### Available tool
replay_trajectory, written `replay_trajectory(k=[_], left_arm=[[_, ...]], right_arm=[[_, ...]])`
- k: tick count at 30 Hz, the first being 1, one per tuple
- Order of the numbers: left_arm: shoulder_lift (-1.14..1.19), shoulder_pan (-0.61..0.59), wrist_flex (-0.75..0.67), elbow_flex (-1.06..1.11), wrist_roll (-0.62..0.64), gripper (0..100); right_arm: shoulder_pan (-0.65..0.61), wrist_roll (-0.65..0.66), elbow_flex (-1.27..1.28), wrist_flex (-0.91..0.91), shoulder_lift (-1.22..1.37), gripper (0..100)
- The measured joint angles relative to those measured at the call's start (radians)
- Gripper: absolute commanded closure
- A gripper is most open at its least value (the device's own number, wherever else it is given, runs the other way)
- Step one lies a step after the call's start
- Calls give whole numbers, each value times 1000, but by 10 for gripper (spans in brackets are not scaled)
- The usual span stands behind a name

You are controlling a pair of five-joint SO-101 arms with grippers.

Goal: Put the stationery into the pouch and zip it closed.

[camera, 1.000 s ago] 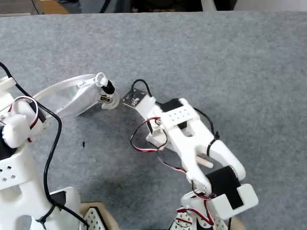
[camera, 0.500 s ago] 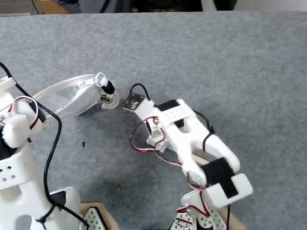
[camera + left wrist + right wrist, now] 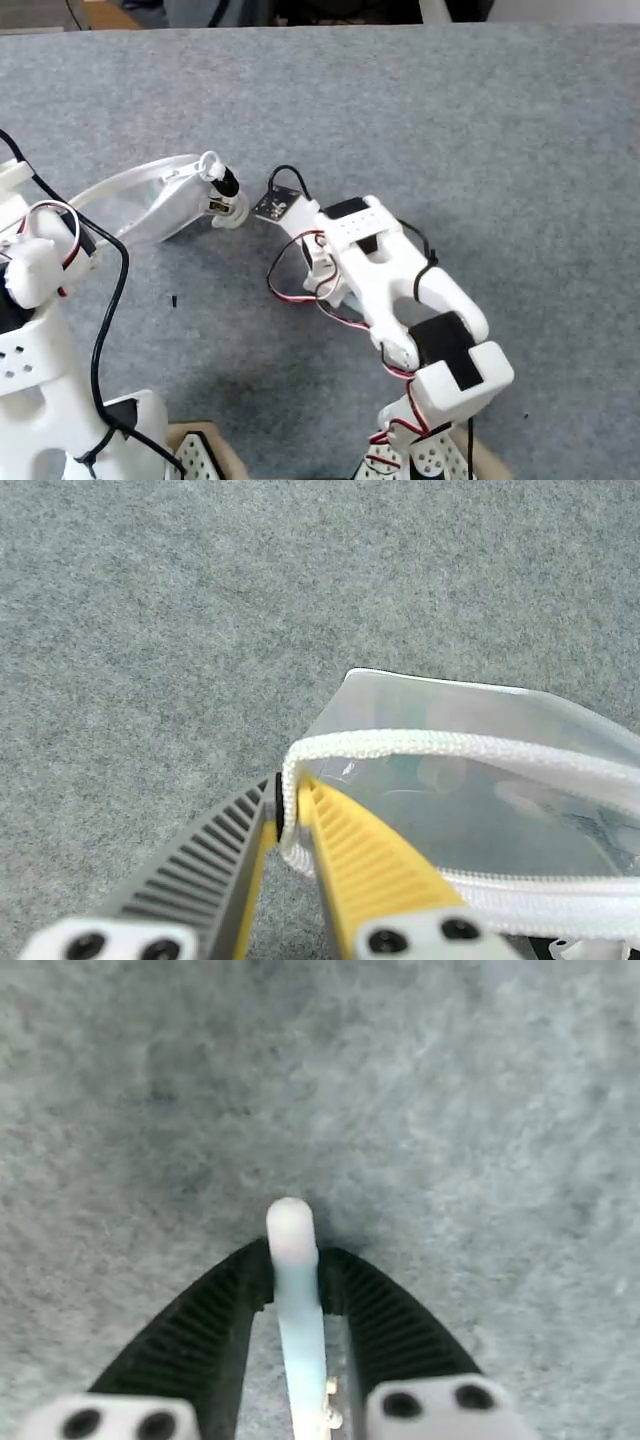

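- Between the black jaws of my right gripper (image 3: 292,1260), a slim white stick (image 3: 291,1228) is pinched, its rounded tip poking just past the fingertips and pointing down at the grey mat (image 3: 480,1110).
- The white stick looks light, rigid and smooth. I judge it could slip or swivel in a loose grip, so a hold near its middle suits it better than one at the very end.
- At my left gripper (image 3: 283,805), the yellow and grey jaws are clamped on one end of the pouch (image 3: 480,820), right on its white zipper band.
- The pouch is clear, soft plastic. I expect it to sag and fold easily, so the stitched zipper band is the firmest place to grasp it.
- In the high view, the pouch (image 3: 140,205) lies on the mat toward my left arm's side, near my right arm (image 3: 400,290) but not touching it.
- A small white and black piece (image 3: 220,182) sits at the pouch end nearest my right arm. I cannot tell what it is.
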Motion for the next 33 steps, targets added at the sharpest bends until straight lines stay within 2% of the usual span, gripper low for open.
replay_trajectory(k=[10,18,22,25,29,33], left_arm=[[0,0,0,0,0,971],[0,0,0,0,0,971],[0,0,2,0,-2,971],[0,11,18,-2,-28,971],[-3,92,40,-6,-48,972],[-11,150,49,-25,-66,972]], right_arm=[[11,5,-6,6,-64,986],[144,5,-8,17,-474,986],[153,0,-14,17,-709,986],[153,-87,-100,17,-776,986],[150,-255,-282,18,-767,986],[87,-307,-466,18,-738,986]])
